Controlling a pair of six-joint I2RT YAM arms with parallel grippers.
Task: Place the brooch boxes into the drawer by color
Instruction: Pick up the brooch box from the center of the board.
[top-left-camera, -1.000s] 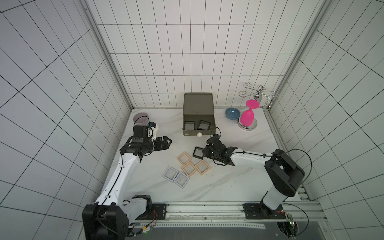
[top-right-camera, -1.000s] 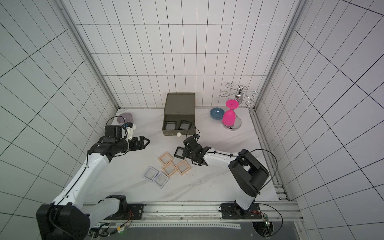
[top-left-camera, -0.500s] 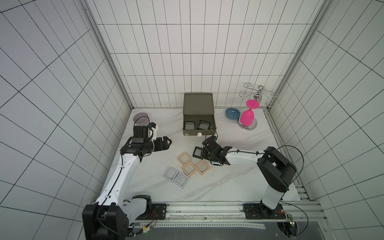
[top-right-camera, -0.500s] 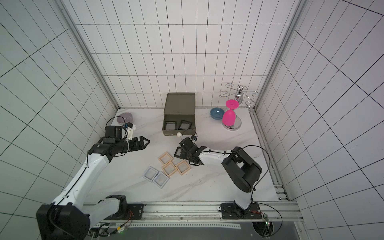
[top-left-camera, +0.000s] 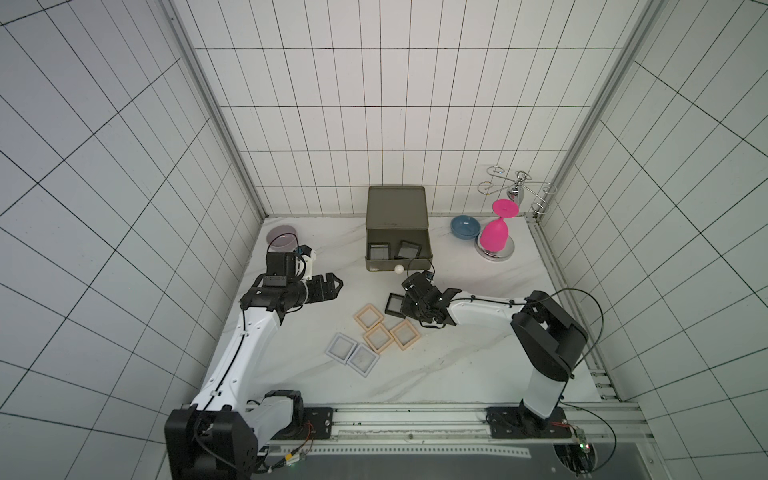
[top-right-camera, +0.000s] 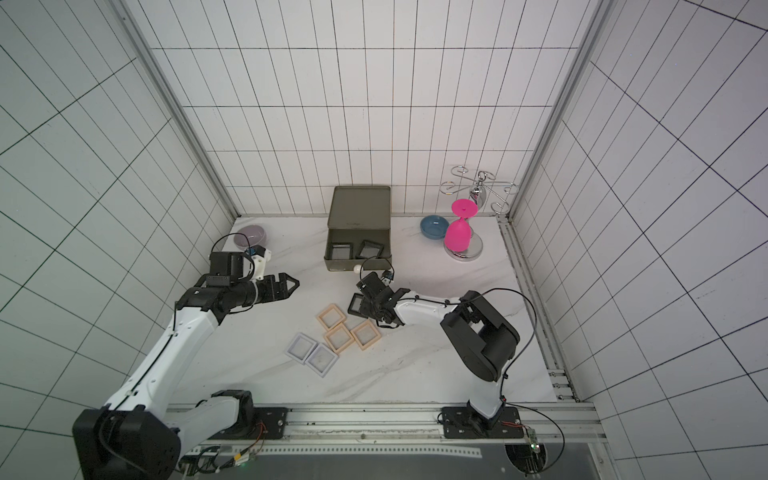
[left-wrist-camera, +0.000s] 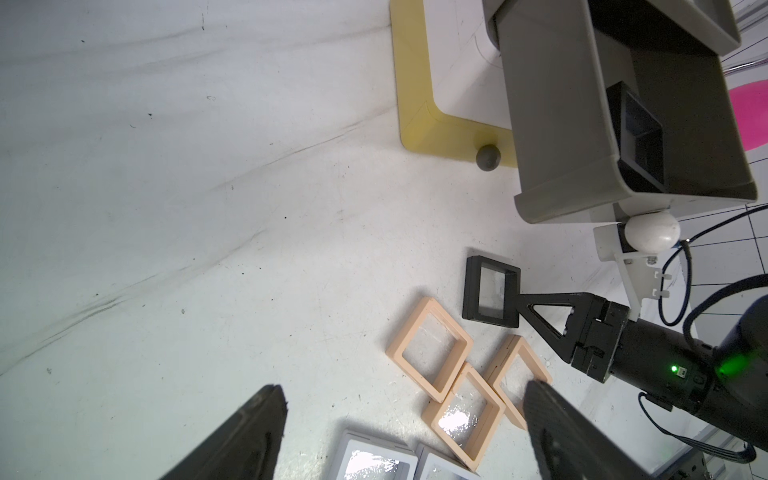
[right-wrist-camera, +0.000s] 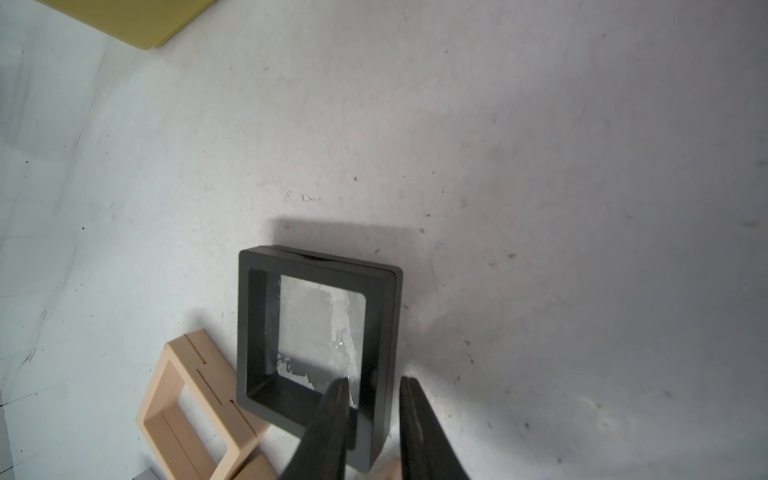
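The drawer (top-left-camera: 397, 208) stands at the back, its olive top tier pulled out with two black brooch boxes (top-left-camera: 379, 251) inside. A third black brooch box (top-left-camera: 394, 304) lies in front of it on the table. My right gripper (top-left-camera: 409, 309) is closing over one side of that frame (right-wrist-camera: 316, 266), one finger inside the window and one outside. Three peach boxes (top-left-camera: 379, 338) and two pale white-lavender ones (top-left-camera: 341, 348) lie clustered nearer the front. My left gripper (top-left-camera: 336, 284) hovers open and empty to the left, apart from them.
A lilac bowl (top-left-camera: 282, 237) sits at the back left. At the back right are a blue bowl (top-left-camera: 465, 226) and an upturned pink glass (top-left-camera: 495, 232) on a metal rack (top-left-camera: 515, 189). The yellow bottom tier (left-wrist-camera: 415, 83) shows below the olive one.
My right gripper has slid a little left and its jaws have narrowed onto the black box's edge. The left arm has not moved.
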